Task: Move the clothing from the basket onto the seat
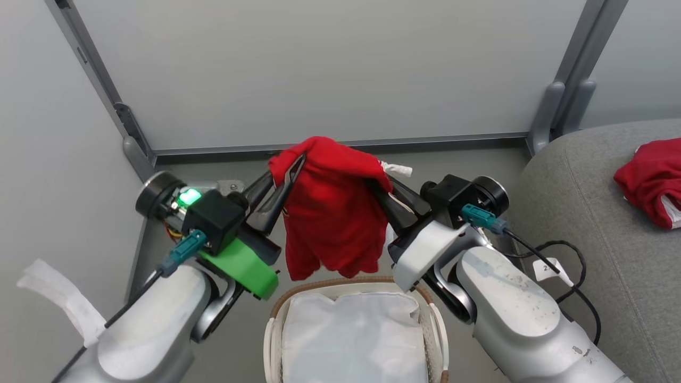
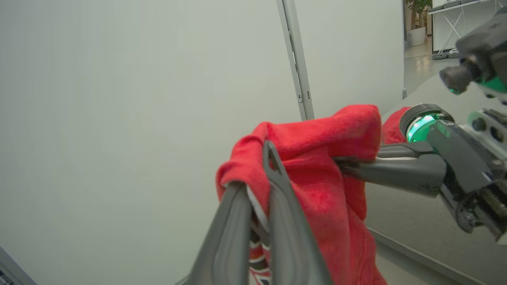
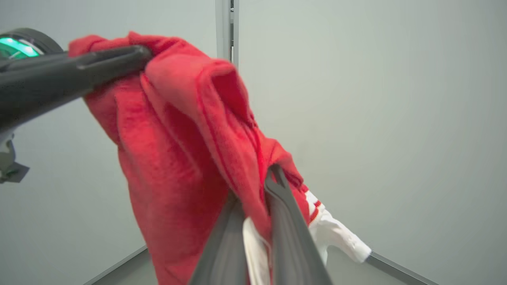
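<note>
While it was held up at both top corners, the garment (image 1: 332, 213) hung straight above the basket (image 1: 298, 295), hem just over the brown rim. The left gripper (image 1: 297, 164) was clamped shut on 1 corner, red cloth bunched between its fingers. The right gripper (image 1: 373, 183) was closed down on the other corner, a white cuff (image 1: 398, 170) poking out beside it. Down below, the liner (image 1: 351, 335) lay bare, with nothing red left in there that I could see. Over on the right, the seat (image 1: 585, 223) already carried 1 red piece (image 1: 649, 178). Now the danger, as I judged it: 2 grippers sharing 1 soft cloth. If they swung toward the seat out of step, the fabric would go taut and could pull free of the thinner pinch, dropping back into the basket. That low hem might also catch the rim if the carry went sideways before lifting.
</note>
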Available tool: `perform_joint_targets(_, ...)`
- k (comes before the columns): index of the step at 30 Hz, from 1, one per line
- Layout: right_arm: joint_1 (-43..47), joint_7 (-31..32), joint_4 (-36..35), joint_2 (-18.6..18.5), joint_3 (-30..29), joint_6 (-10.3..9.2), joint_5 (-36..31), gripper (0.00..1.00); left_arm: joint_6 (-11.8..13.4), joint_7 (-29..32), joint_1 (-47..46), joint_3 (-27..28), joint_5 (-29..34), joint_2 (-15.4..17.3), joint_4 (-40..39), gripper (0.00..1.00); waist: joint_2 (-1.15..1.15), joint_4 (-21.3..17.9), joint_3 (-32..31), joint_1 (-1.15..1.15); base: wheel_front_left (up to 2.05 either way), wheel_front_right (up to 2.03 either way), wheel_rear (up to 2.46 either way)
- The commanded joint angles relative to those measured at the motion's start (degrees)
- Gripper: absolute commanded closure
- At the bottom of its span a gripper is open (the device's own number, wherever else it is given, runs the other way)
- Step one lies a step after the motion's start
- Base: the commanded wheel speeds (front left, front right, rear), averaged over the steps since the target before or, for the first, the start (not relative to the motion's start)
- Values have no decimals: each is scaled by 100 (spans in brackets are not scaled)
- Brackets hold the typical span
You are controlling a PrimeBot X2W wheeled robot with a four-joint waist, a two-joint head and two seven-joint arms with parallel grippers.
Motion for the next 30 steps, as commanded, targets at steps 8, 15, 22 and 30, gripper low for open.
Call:
perform_joint_targets(8, 285, -28, -46, -21, -563, -4, -308, 100, 183, -140, 907, 228, -153, -350, 330, 0, 0, -72, 26, 0, 0, 0, 0)
perform_joint_targets(15, 502, -29, -70, -20, -976, -4, -536, 100, 98, -142, 1640, 744, 16, -735, 406, 0, 0, -200, 92, 0, 0, 0, 0)
perform_joint_targets(22, 642, -29, -85, -19, -1234, -4, -645, 100, -84, -141, 1999, 1140, 305, -1096, 551, 0, 0, -399, 172, 0, 0, 0, 0)
perform_joint_targets(30, 639, -29, -185, -20, -1623, -4, -793, 100, -219, -137, 2141, 1451, 611, -1376, 562, 0, 0, -980, 430, 0, 0, 0, 0)
